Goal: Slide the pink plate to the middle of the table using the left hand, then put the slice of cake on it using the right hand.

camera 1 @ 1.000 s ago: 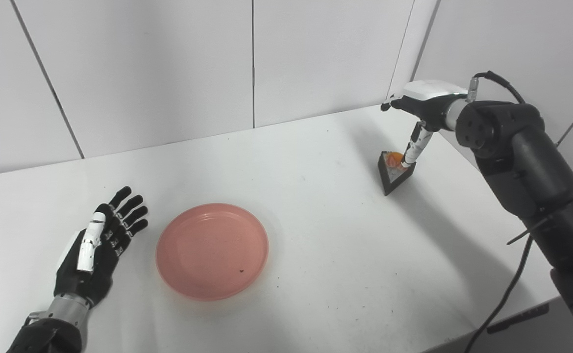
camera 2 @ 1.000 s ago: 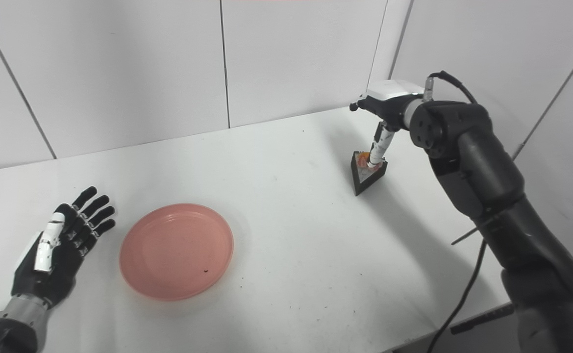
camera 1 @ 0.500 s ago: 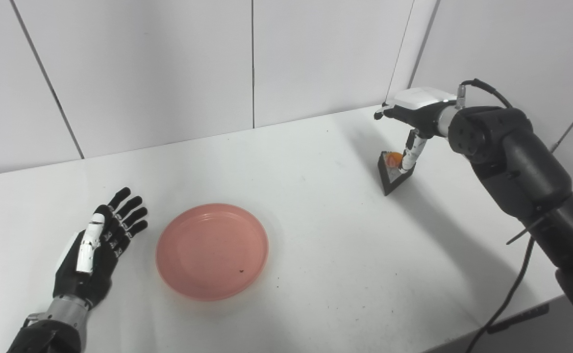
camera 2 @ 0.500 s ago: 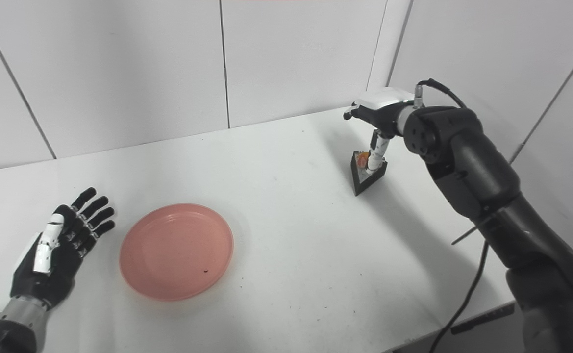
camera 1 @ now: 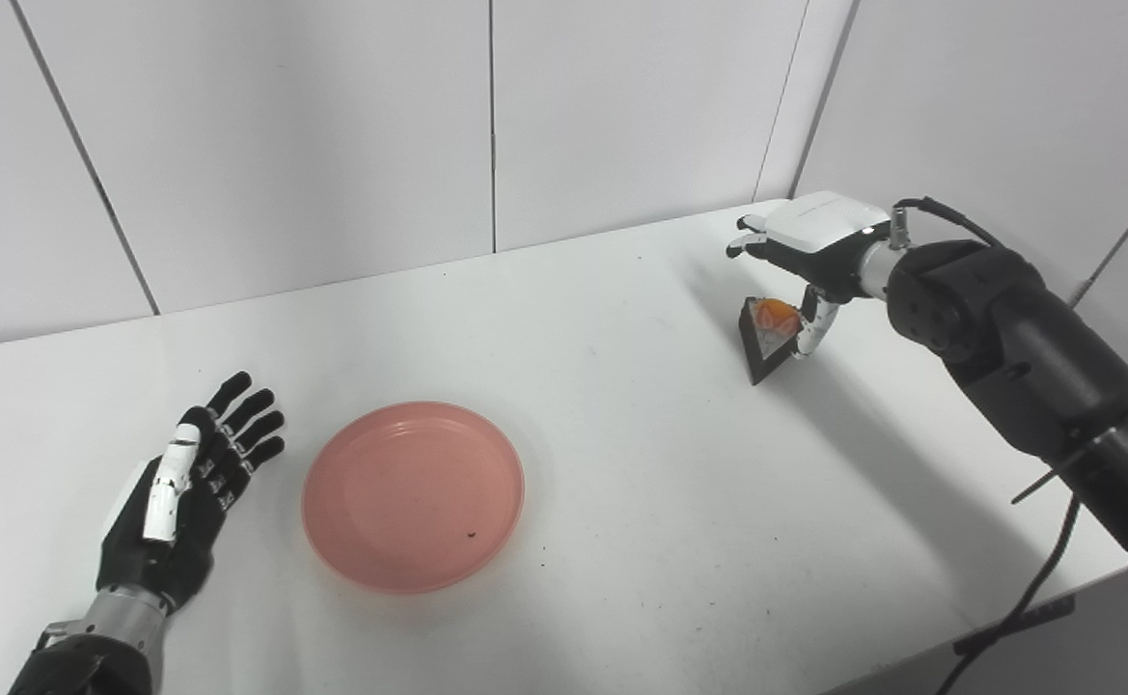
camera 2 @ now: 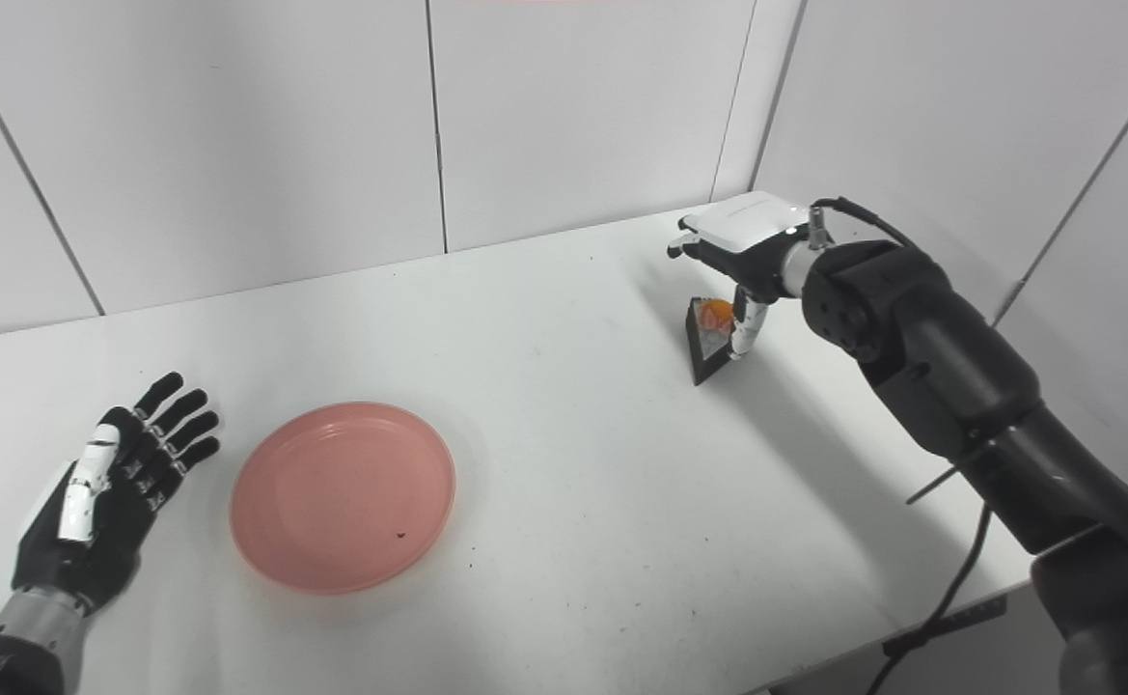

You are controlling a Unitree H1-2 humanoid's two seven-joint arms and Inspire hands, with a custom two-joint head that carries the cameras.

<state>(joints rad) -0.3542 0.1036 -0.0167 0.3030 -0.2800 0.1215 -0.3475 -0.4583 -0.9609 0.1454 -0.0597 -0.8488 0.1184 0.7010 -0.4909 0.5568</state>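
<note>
The pink plate (camera 1: pixel 413 494) lies flat on the white table (camera 1: pixel 641 483), left of the middle. To its left my left hand (camera 1: pixel 187 492) rests open on the table, fingers stretched out and clear of the rim. The cake slice (camera 1: pixel 764 333), a dark wedge with an orange topping, stands at the far right near the wall. My right hand (camera 1: pixel 805 241) hovers low over it with its fingers spread out above the slice. Its thumb (camera 1: pixel 808 333) reaches down against the slice's right side. The slice still touches the table.
White wall panels close off the back and the right side, meeting in a corner just behind the cake. The table's front edge runs along the lower right, with a black cable (camera 1: pixel 1027 608) hanging beside it. Small dark crumbs dot the table near the plate.
My right hand has come down and nearer over the cake, its thumb now beside the slice. Plate and left hand are unmoved; the view shifted slightly.
</note>
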